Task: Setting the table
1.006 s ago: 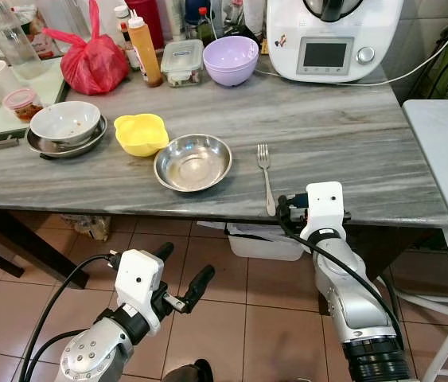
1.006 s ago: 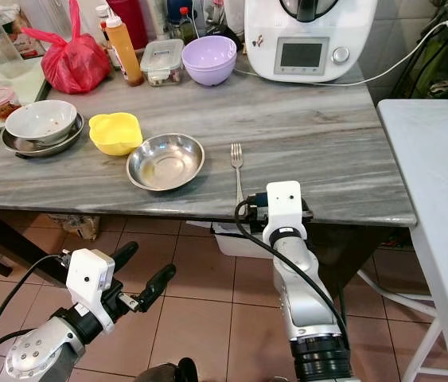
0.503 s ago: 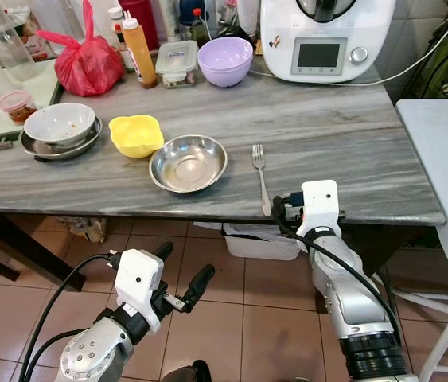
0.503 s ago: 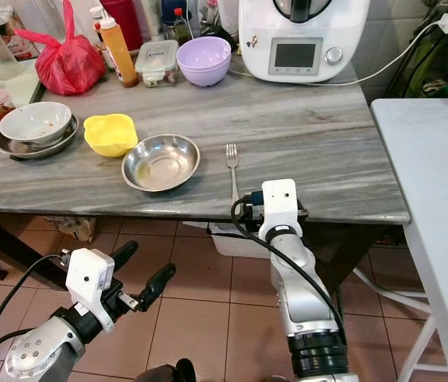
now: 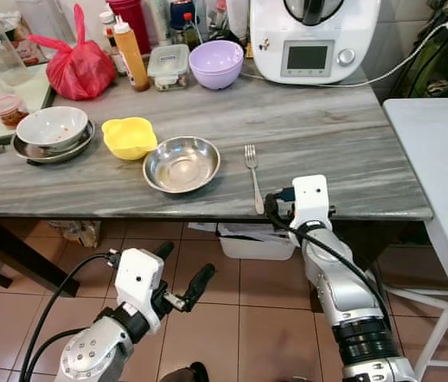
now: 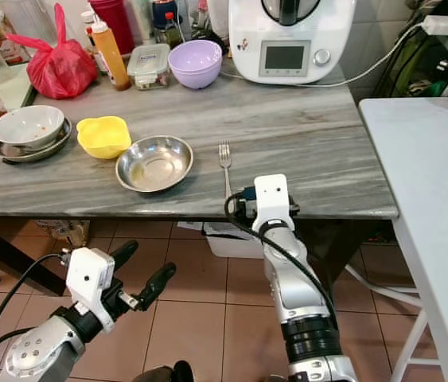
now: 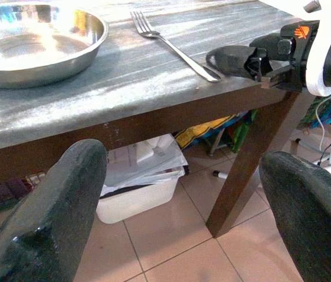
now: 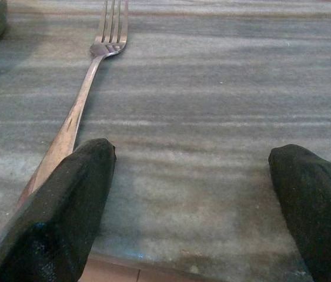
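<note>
Slim steel fork (image 5: 252, 169) looks light, stiff, slippery; grab its handle end at 6 o'clock, where the right gripper (image 8: 191, 194) sits spread wide.

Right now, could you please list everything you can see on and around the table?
fork: one, silver, near the table's front edge, right of the steel bowl
steel bowl: one, silver, centre front
yellow bowl: one, left of the steel bowl
white bowl: one, on a metal plate, far left
purple bowl: one, at the back
red bag: one, back left
sauce bottle: one, orange, beside the bag
kitchen machine: one, white, back right
table: one, grey marble top
left hand: open, in front of the table's edge, over the floor
right hand: open, at the table's front edge, one finger beside the fork's handle
</note>
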Robot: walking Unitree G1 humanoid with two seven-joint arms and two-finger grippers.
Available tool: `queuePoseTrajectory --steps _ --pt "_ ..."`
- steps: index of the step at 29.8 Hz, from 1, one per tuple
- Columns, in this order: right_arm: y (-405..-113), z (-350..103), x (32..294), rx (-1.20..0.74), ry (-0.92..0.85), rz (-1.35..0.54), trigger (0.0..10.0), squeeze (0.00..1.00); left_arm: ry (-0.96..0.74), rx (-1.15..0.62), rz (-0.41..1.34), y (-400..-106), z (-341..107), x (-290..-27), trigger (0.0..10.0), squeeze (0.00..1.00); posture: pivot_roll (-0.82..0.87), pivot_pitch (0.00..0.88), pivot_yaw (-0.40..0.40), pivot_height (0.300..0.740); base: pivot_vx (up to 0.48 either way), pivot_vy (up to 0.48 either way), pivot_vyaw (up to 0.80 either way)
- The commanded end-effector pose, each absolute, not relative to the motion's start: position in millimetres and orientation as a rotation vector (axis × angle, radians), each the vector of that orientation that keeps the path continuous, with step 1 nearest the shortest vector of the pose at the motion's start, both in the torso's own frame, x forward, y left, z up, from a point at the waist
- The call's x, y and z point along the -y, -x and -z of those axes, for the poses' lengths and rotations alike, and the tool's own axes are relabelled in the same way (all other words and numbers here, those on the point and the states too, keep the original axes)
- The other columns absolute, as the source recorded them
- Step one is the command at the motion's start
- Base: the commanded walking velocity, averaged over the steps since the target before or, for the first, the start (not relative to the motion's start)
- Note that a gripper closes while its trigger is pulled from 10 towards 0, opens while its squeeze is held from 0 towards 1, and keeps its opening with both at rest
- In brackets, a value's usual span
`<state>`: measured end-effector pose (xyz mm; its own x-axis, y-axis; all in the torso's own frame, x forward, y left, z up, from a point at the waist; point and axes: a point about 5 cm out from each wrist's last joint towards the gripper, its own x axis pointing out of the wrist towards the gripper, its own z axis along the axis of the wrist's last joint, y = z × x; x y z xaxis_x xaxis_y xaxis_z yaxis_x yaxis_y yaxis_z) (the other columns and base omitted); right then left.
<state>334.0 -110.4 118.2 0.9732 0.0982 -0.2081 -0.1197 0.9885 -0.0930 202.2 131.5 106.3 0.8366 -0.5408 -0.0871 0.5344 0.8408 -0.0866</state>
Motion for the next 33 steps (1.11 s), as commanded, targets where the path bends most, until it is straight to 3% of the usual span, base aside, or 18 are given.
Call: queuePoseTrajectory --steps 1,33 --pt "-332.5 -107.6 100.3 -0.257 0.100 -0.155 10.0 1.00 0.039 -0.114 0.551 -202.3 -105.3 -135.5 10.0 0.00 0.00 0.147 0.093 0.740 0.000 0.000 0.00" --pt "-355.0 -110.7 68.8 -0.233 0.091 -0.275 10.0 1.00 0.028 -0.048 0.477 -209.9 -116.7 -140.0 10.0 0.00 0.01 0.148 0.095 0.740 0.000 0.000 0.00"
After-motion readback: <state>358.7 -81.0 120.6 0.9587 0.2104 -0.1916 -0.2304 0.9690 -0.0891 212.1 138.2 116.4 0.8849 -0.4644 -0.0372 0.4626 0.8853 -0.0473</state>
